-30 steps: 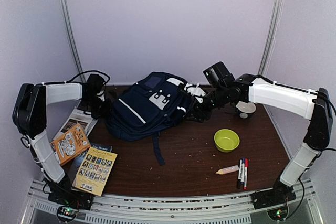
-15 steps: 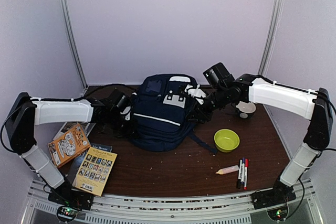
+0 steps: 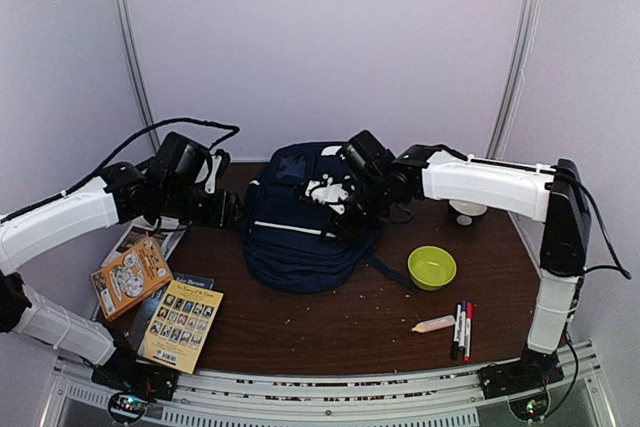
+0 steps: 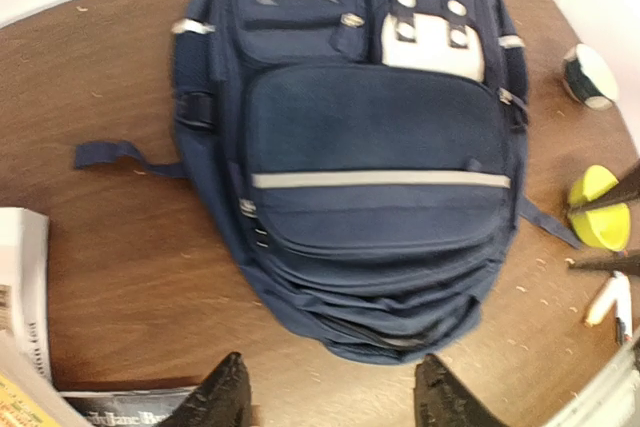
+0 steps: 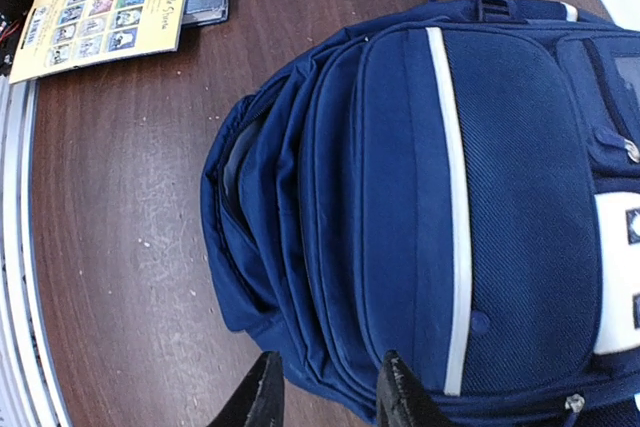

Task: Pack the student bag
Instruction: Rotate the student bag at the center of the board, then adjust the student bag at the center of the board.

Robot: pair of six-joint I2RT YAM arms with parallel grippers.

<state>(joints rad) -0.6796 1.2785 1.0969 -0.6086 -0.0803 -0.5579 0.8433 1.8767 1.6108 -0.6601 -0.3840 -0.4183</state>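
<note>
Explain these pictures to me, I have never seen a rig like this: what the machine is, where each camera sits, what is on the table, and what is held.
The machine is two robot arms bolted at the near edge of the table. One picture looks down from above and behind them. The other two come from a camera on each wrist, so each shows its own two fingers at the bottom of the picture. In the middle of the table lies a navy backpack, front pockets facing up. On the left are books. On the right are a green bowl, marker pens and a small pale tube. The left arm's fingers and the right arm's fingers are spread apart close to the bag. Neither pair holds anything.
</note>
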